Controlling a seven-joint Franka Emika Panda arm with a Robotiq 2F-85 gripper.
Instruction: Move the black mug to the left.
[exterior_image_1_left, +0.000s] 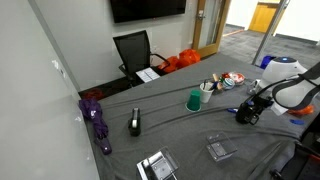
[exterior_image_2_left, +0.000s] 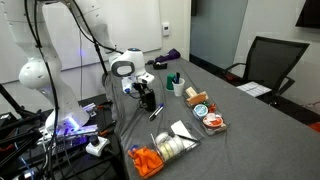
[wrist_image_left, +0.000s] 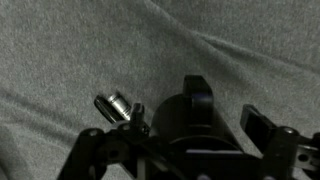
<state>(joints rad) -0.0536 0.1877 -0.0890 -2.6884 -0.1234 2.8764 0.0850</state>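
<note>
The black mug stands on the grey cloth-covered table, its handle pointing toward the top of the wrist view. My gripper is low over it with one finger on each side. A small gap shows between each finger and the mug wall, so the jaws are open around it. In both exterior views the mug is visible under the gripper near the table's edge.
A silver cylindrical object lies just beside one finger. A teal-green cup, a flat black oblong device, a purple item, clear boxes and a bowl are spread over the table. A black chair stands behind it.
</note>
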